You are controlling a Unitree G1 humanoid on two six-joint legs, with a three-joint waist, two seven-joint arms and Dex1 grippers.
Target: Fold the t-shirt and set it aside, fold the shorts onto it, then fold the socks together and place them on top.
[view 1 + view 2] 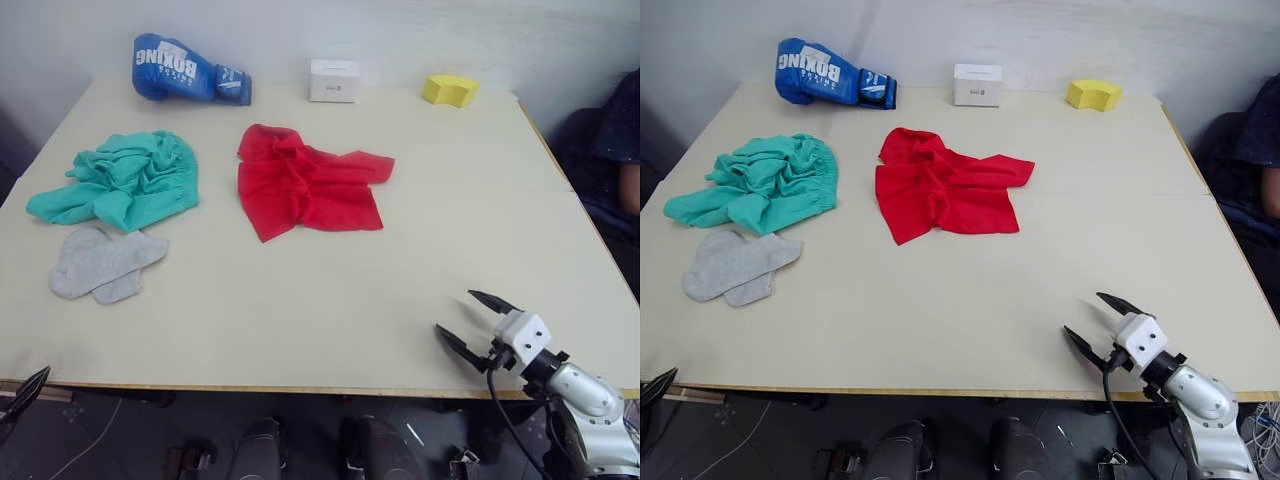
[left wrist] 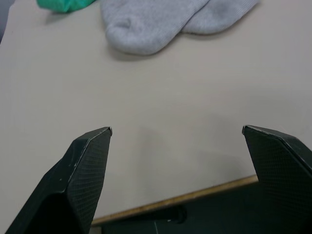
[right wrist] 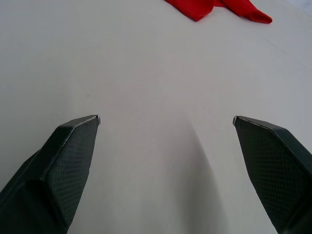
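Lying crumpled just above the centre of the head view, the t-shirt [image 1: 305, 184] is the first garment to be folded, and nothing has been folded yet. It sits up and to the left of the right gripper [image 1: 476, 320], which hovers over the bare lower right part of the table [image 1: 330, 310] with its two black fingers spread wide and nothing between them. By position the right arm looks the nearer one to the shirt. The left gripper [image 2: 176, 130] is also wide open and empty, low at the near table edge, with the socks [image 1: 103, 263] just ahead of it.

The shirt is soft red cloth, bunched into ridges, its longer run going from upper left to lower right. The shorts [image 1: 122, 180] form a rumpled teal heap at left centre, touching or nearly touching the light grey knitted socks, which lie flat and overlapping below them. Along the top of the frame stand a glossy blue boxing glove [image 1: 186, 71], a small white box [image 1: 333, 80] and a yellow sponge-like block [image 1: 450, 89]
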